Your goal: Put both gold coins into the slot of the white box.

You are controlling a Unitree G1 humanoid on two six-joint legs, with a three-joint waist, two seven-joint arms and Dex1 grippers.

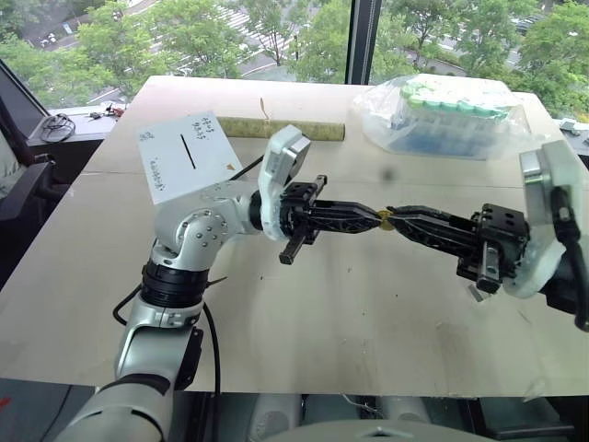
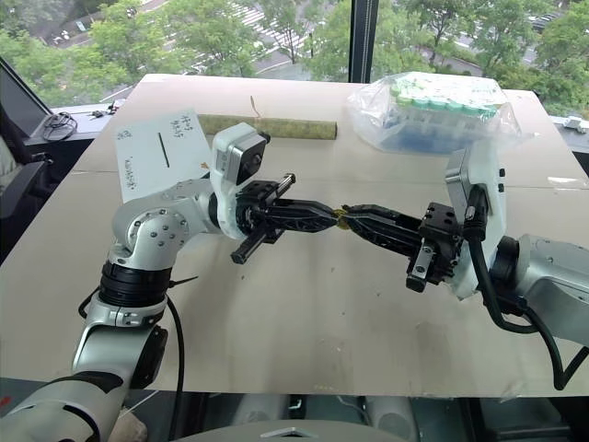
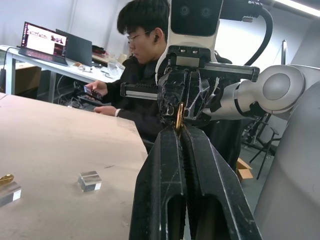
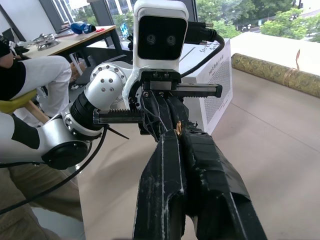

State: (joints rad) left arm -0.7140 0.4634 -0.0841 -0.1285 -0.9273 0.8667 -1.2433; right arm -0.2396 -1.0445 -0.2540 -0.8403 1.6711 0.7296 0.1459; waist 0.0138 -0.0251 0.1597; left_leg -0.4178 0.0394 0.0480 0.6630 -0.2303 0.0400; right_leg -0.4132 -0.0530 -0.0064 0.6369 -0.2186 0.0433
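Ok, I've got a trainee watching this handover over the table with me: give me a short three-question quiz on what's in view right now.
1. True or false: the left gripper and the right gripper meet tip to tip above the table, with a gold coin pinched between the tips.
2. The slot in the white box faces: A) upward, B) flat down onto the table, C) away toward the window.
3. Fill in: the clear bag of green-capped tubes lies on the robot's ____ side of the table.

Key: 1 true; 2 A; 3 right.
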